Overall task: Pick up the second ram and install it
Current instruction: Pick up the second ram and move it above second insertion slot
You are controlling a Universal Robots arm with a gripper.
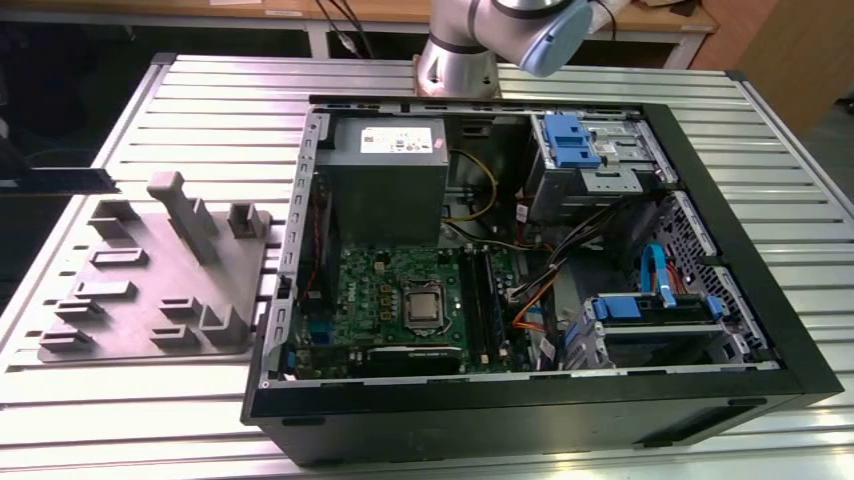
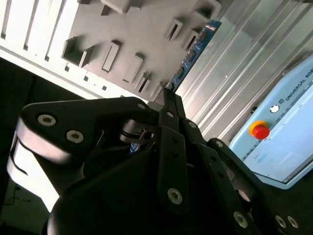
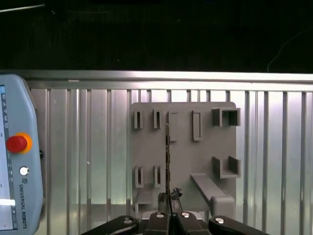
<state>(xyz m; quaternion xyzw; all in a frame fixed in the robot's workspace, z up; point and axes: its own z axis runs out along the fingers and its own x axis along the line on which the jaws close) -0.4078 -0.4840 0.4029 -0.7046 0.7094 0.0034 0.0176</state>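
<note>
My gripper (image 3: 169, 197) is shut on the second ram (image 3: 167, 156), a thin dark stick seen edge-on that reaches out from the fingertips. It hangs high above the grey moulded tray (image 3: 205, 147). In the second wrist view the ram (image 2: 194, 50) shows blue-green, running from the gripper (image 2: 168, 95) out over the tray (image 2: 142, 34). In the exterior view the open computer case (image 1: 534, 400) lies on the table with the motherboard (image 1: 387, 290) and CPU socket (image 1: 424, 306) exposed. The tray (image 1: 147, 290) stands at that view's left of the case.
A teach pendant (image 3: 14, 161) with a red stop button (image 3: 16, 143) lies on the ribbed aluminium table (image 3: 98, 147) beside the tray. Inside the case are a power supply (image 1: 387, 160), drive cages with blue clips (image 1: 574, 140) and loose cables (image 1: 534, 290). The arm's base (image 1: 461, 60) stands behind the case.
</note>
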